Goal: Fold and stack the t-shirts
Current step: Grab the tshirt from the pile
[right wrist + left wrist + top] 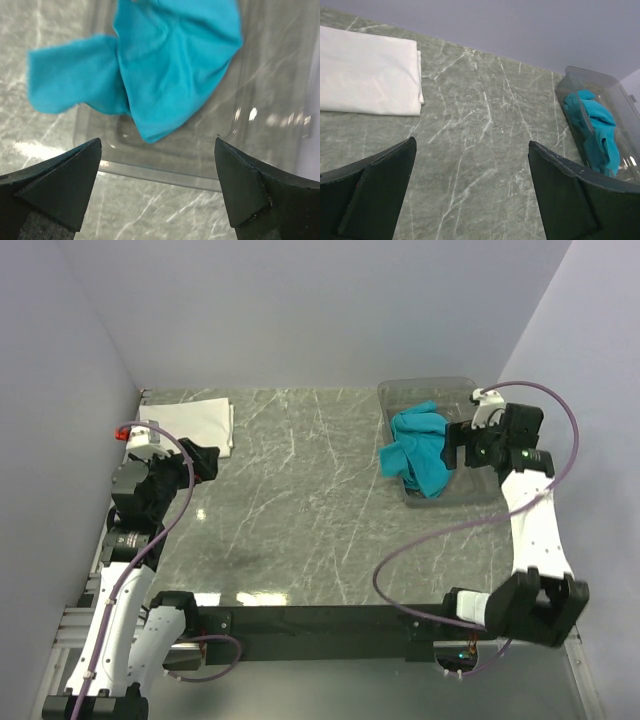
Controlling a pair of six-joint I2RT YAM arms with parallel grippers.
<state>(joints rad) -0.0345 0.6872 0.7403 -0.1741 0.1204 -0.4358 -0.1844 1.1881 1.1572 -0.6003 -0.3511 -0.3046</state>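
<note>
1. Top view: the left gripper [203, 461] hung over the table [300, 500] near its left edge, just beside the near corner of the white shirt [195, 423]. I cannot tell from here how far its jaws stood apart.
2. Top view: the right gripper [458, 446] sat over the bin [432, 387] at the far right, pointing at the teal shirt [420, 450]. Its jaw gap was not clear from this angle either.
3. Top view: the white shirt lay folded flat at the far left. The teal shirt was crumpled in the bin, one part spilling over the bin's left wall. The two shirts were well apart, with bare table between them.
4. Left wrist view: the left gripper [471, 145] had its fingers [380, 190] wide apart, with nothing between them and only table [470, 165] below. The folded white shirt [365, 70] lay ahead to one side, clear of the fingers. The bin [585, 75] with the teal shirt [597, 125] stood far off.
5. Right wrist view: the right gripper [157, 141] was also spread wide, gripping nothing, and hung above the bin's near wall [165, 170]. The teal shirt [170, 60] lay bunched just ahead of the fingers [55, 185], not touching them, one flap draped out over the side wall onto the table [150, 210].
</note>
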